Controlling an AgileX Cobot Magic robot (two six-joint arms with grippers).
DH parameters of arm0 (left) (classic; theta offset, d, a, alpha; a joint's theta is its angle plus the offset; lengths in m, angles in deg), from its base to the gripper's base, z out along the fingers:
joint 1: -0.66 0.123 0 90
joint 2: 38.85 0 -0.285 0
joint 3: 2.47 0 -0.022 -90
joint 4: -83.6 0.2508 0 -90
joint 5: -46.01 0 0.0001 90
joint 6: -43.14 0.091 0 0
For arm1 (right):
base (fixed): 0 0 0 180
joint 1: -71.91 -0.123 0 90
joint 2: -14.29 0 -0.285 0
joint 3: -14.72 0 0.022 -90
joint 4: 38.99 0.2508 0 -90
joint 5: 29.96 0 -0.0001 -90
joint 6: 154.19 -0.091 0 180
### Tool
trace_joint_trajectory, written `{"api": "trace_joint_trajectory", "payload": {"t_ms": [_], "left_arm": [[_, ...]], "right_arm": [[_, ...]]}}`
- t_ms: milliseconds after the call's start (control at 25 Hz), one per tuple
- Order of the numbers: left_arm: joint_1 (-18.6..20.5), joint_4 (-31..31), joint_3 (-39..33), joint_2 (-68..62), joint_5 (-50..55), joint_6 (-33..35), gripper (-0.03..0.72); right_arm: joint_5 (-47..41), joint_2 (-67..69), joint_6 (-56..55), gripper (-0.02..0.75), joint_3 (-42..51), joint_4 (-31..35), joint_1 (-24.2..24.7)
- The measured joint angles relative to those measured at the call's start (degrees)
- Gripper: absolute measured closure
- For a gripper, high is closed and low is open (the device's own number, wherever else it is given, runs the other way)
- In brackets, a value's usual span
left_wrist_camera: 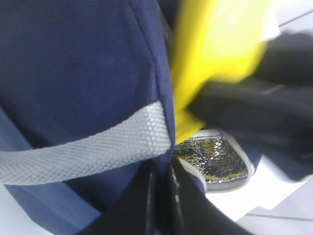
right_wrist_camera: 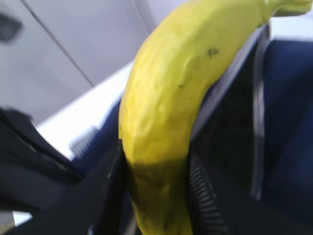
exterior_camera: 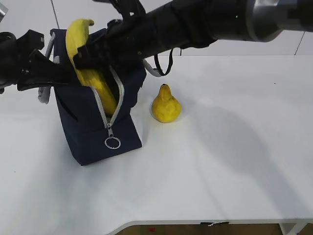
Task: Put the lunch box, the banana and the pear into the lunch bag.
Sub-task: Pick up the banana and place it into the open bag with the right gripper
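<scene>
Banana [exterior_camera: 90, 73] stands near upright, lower end inside the lunch bag [exterior_camera: 88, 132] mouth, upper tip above its rim. Long axis roughly in line with the zipper opening. Right gripper [exterior_camera: 98, 51] clamped across banana's middle, reaching in from the bag's right. Left gripper [exterior_camera: 34, 73] at the bag's left edge; jaw state unclear. Pear [exterior_camera: 166, 105] just right of the bag.

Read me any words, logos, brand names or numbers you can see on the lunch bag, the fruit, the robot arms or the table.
None: no readable text in any view.
Lunch bag: plain navy fabric, no label showing.
Banana and pear: no stickers visible.
Right gripper and the arms: black, no legible markings.
Table: bare white.
</scene>
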Motion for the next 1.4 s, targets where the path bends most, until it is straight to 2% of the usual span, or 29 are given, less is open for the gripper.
{"api": "trace_joint_trajectory", "payload": {"t_ms": [200, 520, 880, 1160, 1240, 1400], "left_arm": [[0.0, -0.6, 0.0, 0.0, 0.1, 0.0, 0.690], [0.0, -2.0, 0.0, 0.0, 0.6, 0.0, 0.690], [0.0, -2.0, 0.0, 0.0, 1.7, 0.1, 0.690], [0.0, -2.1, 0.0, 0.0, 2.1, 0.2, 0.690], [0.0, -2.1, 0.0, 0.0, 2.2, 0.2, 0.690], [0.0, -2.1, 0.0, 0.0, 2.6, 0.3, 0.690]], "right_arm": [[-3.9, 2.8, -1.8, 0.446, 0.0, -5.0, 0.0], [-10.3, 4.8, -5.9, 0.446, -0.9, -18.4, 0.0], [-24.5, 5.1, -3.2, 0.449, -5.9, -21.3, 0.0], [-26.9, 5.3, 0.0, 0.445, -9.2, -22.8, 0.0], [-26.9, 5.3, 0.2, 0.394, -9.5, -23.3, 0.0], [-25.2, 5.3, 0.4, 0.200, -9.7, -25.1, 0.0]]}}
